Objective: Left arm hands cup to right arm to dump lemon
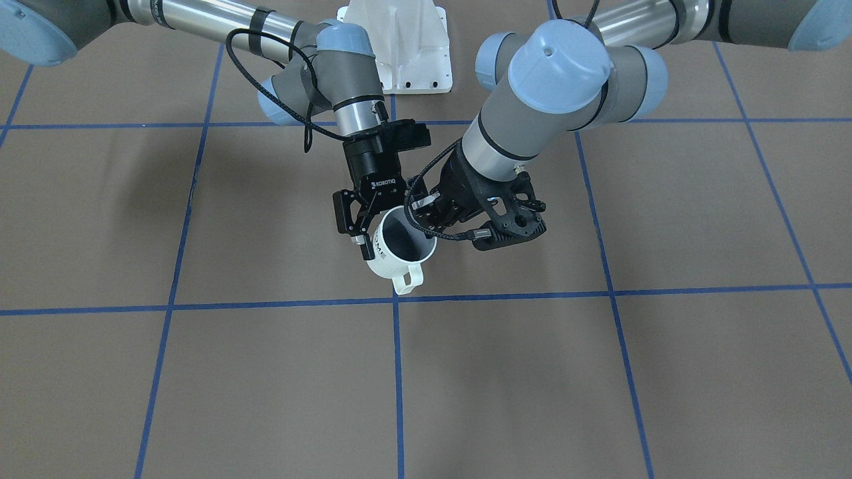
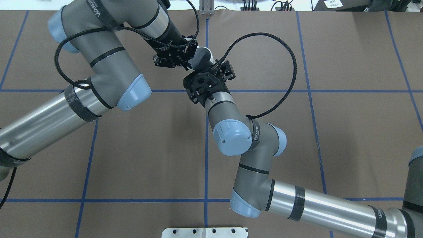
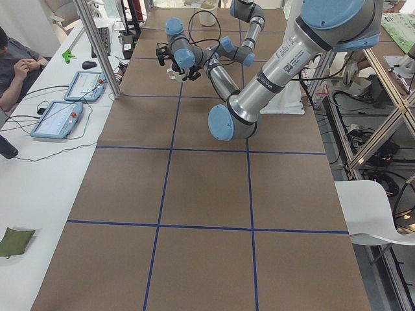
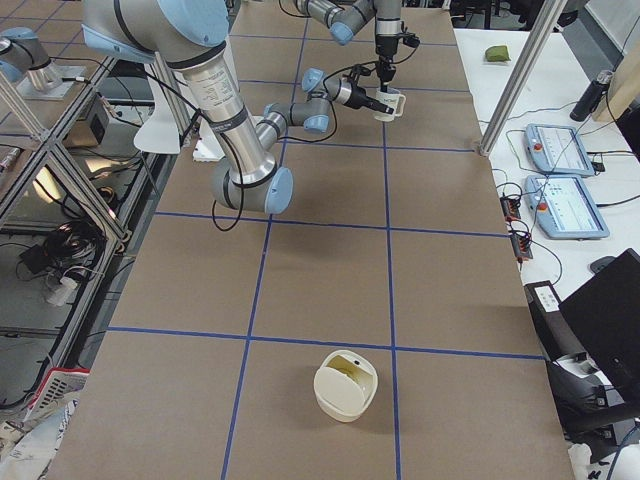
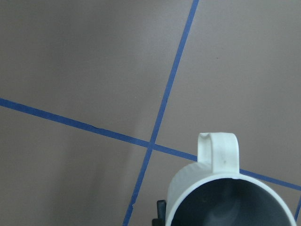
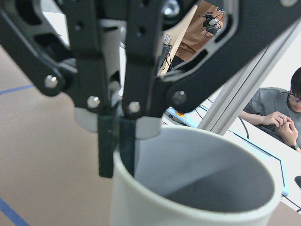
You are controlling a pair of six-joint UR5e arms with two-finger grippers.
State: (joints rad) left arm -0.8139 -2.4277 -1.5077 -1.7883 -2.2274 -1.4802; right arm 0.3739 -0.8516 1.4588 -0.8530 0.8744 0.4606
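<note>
Brown paper gridded with blue tape covers the table [image 1: 200, 372]. Above it the cup [image 1: 399, 249] hangs tilted (handle toward the operators' side), lemon not visible inside. Right gripper [image 1: 363, 229] pinches the rim wall; left gripper [image 1: 426, 209] touches the opposite rim, grip unclear. Handover looks midway; dumping remains.

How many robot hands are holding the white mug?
At least 1, possibly 2. The right hand pinches one side of the white ceramic mug with a loop handle, and the left hand touches its rim on the opposite side, though whether it grips is unclear.
</note>
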